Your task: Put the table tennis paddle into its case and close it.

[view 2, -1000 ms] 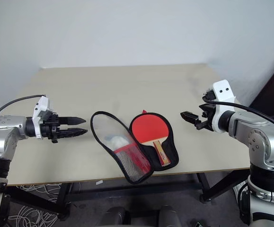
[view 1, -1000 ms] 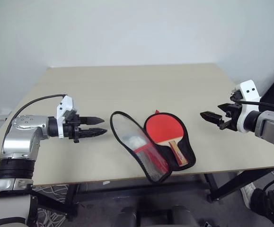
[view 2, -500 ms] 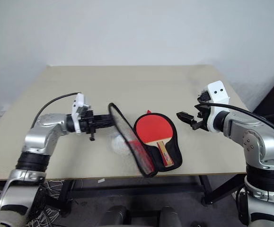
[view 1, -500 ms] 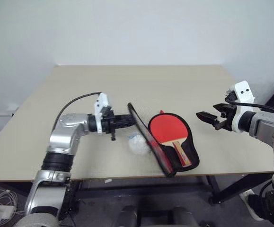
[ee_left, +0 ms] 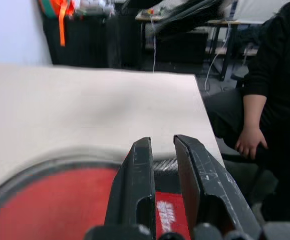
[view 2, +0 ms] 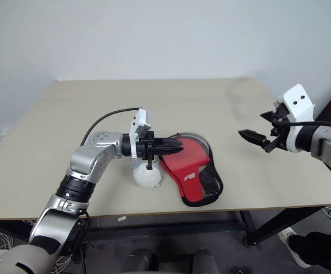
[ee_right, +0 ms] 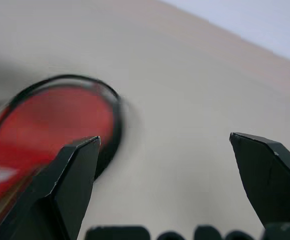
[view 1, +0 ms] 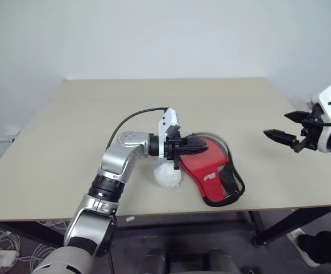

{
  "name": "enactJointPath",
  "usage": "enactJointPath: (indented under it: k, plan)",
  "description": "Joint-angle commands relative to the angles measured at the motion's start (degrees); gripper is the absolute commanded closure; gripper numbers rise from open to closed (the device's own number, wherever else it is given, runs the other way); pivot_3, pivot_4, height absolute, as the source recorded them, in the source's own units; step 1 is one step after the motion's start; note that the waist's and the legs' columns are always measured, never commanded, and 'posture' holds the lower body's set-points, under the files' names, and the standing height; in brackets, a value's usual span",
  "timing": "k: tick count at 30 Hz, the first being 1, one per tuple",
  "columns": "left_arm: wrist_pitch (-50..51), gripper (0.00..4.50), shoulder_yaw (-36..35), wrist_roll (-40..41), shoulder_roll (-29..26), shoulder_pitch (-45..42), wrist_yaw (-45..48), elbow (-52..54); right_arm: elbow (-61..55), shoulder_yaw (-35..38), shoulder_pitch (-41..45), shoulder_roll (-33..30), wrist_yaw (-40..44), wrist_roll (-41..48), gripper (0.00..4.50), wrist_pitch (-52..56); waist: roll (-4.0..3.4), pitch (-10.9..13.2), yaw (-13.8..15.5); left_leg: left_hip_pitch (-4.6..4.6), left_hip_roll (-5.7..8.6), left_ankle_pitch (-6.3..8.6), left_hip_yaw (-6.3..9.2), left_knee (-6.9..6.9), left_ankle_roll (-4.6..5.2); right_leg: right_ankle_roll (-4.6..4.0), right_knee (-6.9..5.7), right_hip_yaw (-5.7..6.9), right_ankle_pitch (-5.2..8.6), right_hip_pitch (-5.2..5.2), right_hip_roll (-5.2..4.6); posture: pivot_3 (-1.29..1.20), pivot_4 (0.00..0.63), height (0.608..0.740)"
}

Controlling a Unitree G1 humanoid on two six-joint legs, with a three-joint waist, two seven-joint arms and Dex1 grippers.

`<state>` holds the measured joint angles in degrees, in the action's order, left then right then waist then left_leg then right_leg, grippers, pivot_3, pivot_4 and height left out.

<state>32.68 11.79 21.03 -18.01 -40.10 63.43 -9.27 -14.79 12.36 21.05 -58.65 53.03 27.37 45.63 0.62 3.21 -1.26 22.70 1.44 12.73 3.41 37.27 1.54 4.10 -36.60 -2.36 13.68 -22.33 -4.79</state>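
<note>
Your left gripper (view 1: pixel 202 148) reaches across the table (view 1: pixel 96 108) from the left, fingers nearly together, its tips over the case (view 1: pixel 214 168). Whether they pinch the flap or only press on it, you cannot tell from these views. The case lies near the table's front edge, folded over with its red outer side and black mesh pocket facing up. The paddle is covered by the flap, but you can see its red blade through the clear window. A white paper wad (view 1: pixel 168 176) sits just beside the case on its left, under your left wrist. Your right gripper (view 1: pixel 288 132) hangs well to the right of the case, above the table's right edge, fingers spread wide and holding nothing. A person (ee_left: pixel 265 100) sits beyond the table's right side.
</note>
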Motion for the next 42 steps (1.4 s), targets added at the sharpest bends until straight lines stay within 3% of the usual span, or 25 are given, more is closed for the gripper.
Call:
enactJointPath:
  k: [1,7,8,10,18,42]
  plan:
    - [9.61,3.74,0.47,1.86,0.32,-0.22,-3.65,4.2,-0.86,-1.14,-1.09,-3.36,9.01,-0.42,0.0,-8.71,0.02,0.01,-0.04,0.0,0.0,0.0,0.0,0.03,0.0,0.0,0.0,-0.01,0.0,0.0,0.0,0.0,0.0,0.74]
    - [23.93,3.74,2.02,7.38,-3.81,8.83,-4.9,17.61,1.36,-5.78,0.03,-2.56,11.35,-2.96,0.0,-13.37,0.0,0.02,-0.18,-0.02,-0.03,0.01,0.02,-0.06,-0.02,-0.01,-0.02,-0.02,0.01,-0.06,-0.01,0.0,0.0,0.74]
    - [25.55,3.58,1.98,8.01,-4.41,10.18,-5.5,18.91,1.51,-6.32,0.21,-1.91,10.83,-3.2,0.0,-13.46,0.01,0.02,-0.08,-0.02,-0.03,0.01,0.02,-0.05,-0.02,-0.01,-0.02,-0.01,0.01,-0.06,-0.01,0.0,0.0,0.74]
    - [28.96,3.16,1.59,9.59,-5.58,12.53,-6.77,21.35,1.1,-7.11,0.13,-0.54,9.75,-3.41,0.0,-13.26,0.02,0.03,0.01,-0.02,-0.03,0.01,0.04,0.01,-0.03,-0.03,-0.04,-0.01,0.01,-0.04,-0.02,0.0,0.0,0.74]
    - [35.21,0.33,0.96,12.86,-6.15,16.6,-12.67,24.69,-1.72,-8.22,-0.95,2.32,7.0,-2.99,0.0,-11.67,0.03,0.03,0.25,-0.02,0.02,0.01,0.12,0.05,-0.03,-0.03,-0.03,0.0,0.01,-0.01,-0.09,0.0,0.0,0.74]
    - [45.61,0.33,-1.27,15.02,7.35,13.46,-26.22,14.83,-7.53,-7.28,-3.08,4.63,1.27,-0.51,0.0,-6.86,0.05,0.02,0.36,-0.01,0.04,0.01,0.07,0.07,-0.03,-0.04,-0.03,0.01,0.01,0.01,-0.06,0.0,0.0,0.74]
